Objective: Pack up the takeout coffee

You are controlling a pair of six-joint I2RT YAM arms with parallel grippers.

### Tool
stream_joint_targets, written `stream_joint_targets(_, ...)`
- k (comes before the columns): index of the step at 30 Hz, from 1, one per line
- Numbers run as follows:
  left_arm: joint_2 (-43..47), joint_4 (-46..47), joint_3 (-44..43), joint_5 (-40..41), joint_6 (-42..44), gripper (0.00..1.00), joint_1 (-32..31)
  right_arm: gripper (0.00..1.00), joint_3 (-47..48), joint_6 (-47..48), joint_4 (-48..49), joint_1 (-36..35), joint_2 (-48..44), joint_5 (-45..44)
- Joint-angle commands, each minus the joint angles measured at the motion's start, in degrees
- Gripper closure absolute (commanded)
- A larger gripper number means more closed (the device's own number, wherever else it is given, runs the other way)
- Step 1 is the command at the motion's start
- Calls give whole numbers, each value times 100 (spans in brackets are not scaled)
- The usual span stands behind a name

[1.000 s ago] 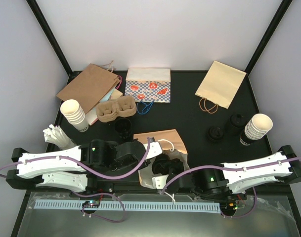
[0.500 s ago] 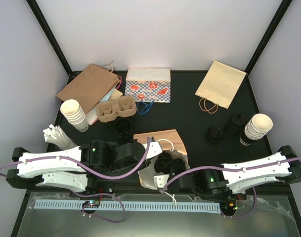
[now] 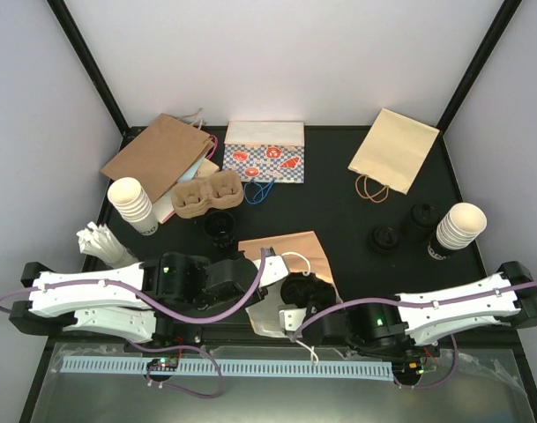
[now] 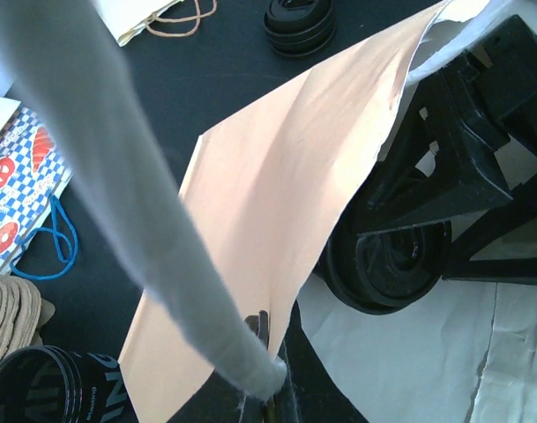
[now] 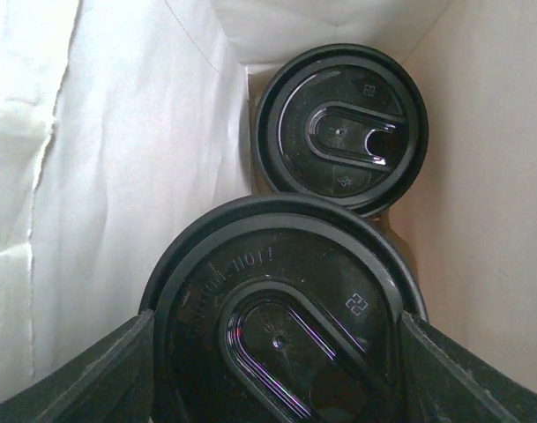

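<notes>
Near cup [image 5: 281, 326] and far cup [image 5: 340, 128] inside bag [image 5: 118, 176], one behind other; cardboard tray [image 3: 206, 194] behind bag, leftward

The open bag [image 4: 277, 194] is smooth matt kraft paper, tan outside, white and creased inside. The near takeout coffee [image 5: 281, 326] and the far takeout coffee [image 5: 341, 128] wear black moulded plastic lids with a soft gloss and raised lettering. The worktop [image 3: 330, 203] is matt black. The cardboard tray [image 3: 206, 196] looks like rough, fibrous pulp. The left stack of white cups [image 3: 131, 204] is smooth paper. The left arm [image 3: 83, 295] has a smooth white plastic shell
</notes>
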State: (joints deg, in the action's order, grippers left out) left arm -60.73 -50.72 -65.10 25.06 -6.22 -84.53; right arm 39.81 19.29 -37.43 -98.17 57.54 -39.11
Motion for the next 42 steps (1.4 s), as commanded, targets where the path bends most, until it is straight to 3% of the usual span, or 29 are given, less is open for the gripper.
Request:
stream_joint_targets(1, 51, 27, -47, 4, -40, 98, -59, 57, -100, -59, 213, 125, -192, -140)
stream_joint_targets(16, 95, 94, -64, 41, -66, 98, -124, 57, -194, 182, 650, 656, -105, -89)
stream_joint_targets(42, 48, 255, -66, -23, -55, 99, -149, 58, -182, 303, 812, 685, -433, -206)
